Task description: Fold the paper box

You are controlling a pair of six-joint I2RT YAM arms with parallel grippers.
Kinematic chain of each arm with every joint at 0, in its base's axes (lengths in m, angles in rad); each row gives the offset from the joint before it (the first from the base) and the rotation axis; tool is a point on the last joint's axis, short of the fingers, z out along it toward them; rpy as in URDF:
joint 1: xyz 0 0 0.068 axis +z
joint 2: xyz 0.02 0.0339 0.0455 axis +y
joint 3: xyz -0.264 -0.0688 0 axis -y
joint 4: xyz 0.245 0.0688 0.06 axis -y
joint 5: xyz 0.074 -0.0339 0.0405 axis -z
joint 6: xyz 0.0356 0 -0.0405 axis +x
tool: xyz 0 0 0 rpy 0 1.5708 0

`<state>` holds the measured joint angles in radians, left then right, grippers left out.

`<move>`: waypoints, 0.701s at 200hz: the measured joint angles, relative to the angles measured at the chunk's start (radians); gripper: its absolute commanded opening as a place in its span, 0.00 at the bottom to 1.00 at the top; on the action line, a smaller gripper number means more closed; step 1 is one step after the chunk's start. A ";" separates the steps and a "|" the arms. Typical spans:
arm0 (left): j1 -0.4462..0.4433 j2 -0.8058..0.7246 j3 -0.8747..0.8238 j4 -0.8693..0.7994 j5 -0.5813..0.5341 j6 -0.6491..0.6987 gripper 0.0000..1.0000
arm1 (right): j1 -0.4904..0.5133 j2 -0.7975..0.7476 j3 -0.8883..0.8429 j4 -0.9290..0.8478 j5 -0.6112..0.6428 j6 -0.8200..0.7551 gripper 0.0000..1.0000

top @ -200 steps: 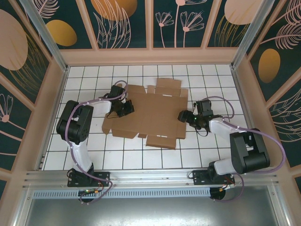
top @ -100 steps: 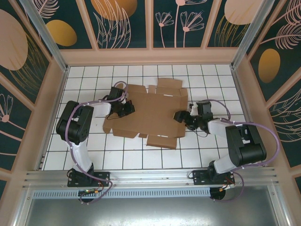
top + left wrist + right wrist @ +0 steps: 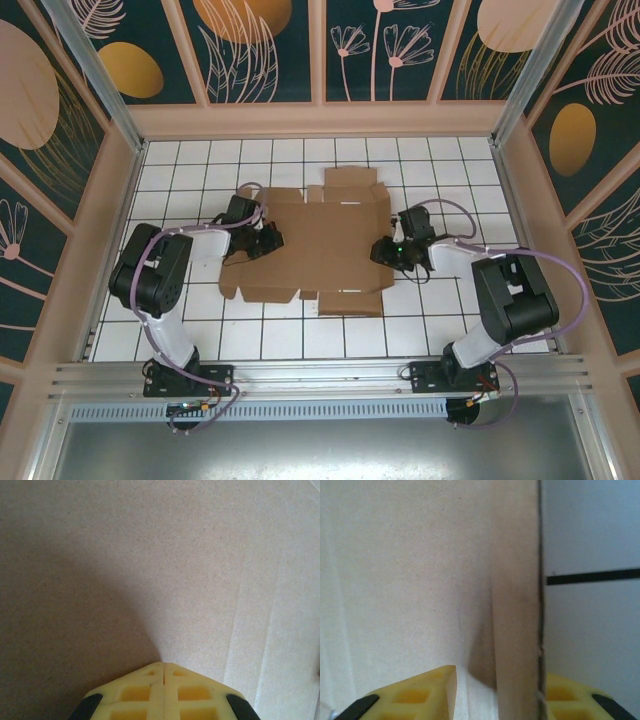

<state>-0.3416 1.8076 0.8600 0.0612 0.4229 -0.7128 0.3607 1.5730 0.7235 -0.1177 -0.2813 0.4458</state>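
Observation:
The paper box is a flat brown die-cut sheet lying on the white tiled table. My left gripper is shut, its tip resting on the sheet's left part. In the left wrist view the two yellow fingers meet with bare cardboard under them. My right gripper is at the sheet's right edge. In the right wrist view a raised flap stands between the jaws of the right gripper. A small gap still shows between the flap and the left finger.
The white tiled table is walled in by a wooden frame at the back and on both sides. An aluminium rail runs along the near edge. Bare tiles lie in front of the sheet.
The right gripper has moved in to the sheet's right edge and narrowed around a flap. The sheet has shifted and turned slightly. The left gripper stayed shut and slid a little left.

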 measured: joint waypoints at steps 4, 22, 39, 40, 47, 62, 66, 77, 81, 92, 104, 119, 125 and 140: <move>-0.002 -0.010 -0.011 0.001 0.000 -0.006 0.00 | 0.011 0.007 0.013 -0.014 0.019 -0.006 0.23; -0.015 -0.043 -0.048 0.006 -0.018 -0.026 0.00 | 0.072 0.038 0.089 -0.104 0.144 -0.041 0.17; -0.042 -0.069 -0.071 0.006 -0.042 -0.055 0.00 | 0.122 0.050 0.164 -0.193 0.251 -0.072 0.17; -0.042 -0.069 -0.071 0.006 -0.042 -0.055 0.00 | 0.122 0.050 0.164 -0.193 0.251 -0.072 0.17; -0.061 -0.074 -0.076 0.006 -0.042 -0.067 0.00 | 0.140 0.053 0.195 -0.219 0.283 -0.080 0.18; -0.106 -0.076 -0.081 0.006 -0.047 -0.091 0.00 | 0.183 0.064 0.268 -0.277 0.362 -0.106 0.19; -0.113 -0.077 -0.082 0.006 -0.050 -0.095 0.00 | 0.193 0.068 0.290 -0.297 0.392 -0.113 0.20; -0.134 -0.081 -0.084 0.010 -0.044 -0.119 0.00 | 0.224 0.085 0.349 -0.344 0.449 -0.135 0.20; -0.141 -0.083 -0.085 0.010 -0.041 -0.127 0.00 | 0.233 0.091 0.363 -0.354 0.466 -0.139 0.20; -0.159 -0.088 -0.091 0.012 -0.033 -0.144 0.00 | 0.274 0.114 0.416 -0.381 0.513 -0.160 0.20; -0.173 -0.094 -0.095 0.014 -0.024 -0.158 0.00 | 0.315 0.141 0.465 -0.417 0.577 -0.182 0.18; -0.175 -0.105 -0.096 0.013 -0.019 -0.165 0.04 | 0.348 0.160 0.492 -0.450 0.641 -0.209 0.16; -0.175 -0.115 -0.095 0.008 -0.019 -0.165 0.07 | 0.357 0.167 0.501 -0.467 0.672 -0.226 0.15; -0.174 -0.145 -0.075 -0.021 -0.022 -0.158 0.12 | 0.369 0.180 0.518 -0.491 0.736 -0.261 0.07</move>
<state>-0.5156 1.6630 0.7849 0.0406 0.4007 -0.8707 0.7292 1.7527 1.2415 -0.6083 0.4549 0.1852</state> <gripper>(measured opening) 0.073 0.121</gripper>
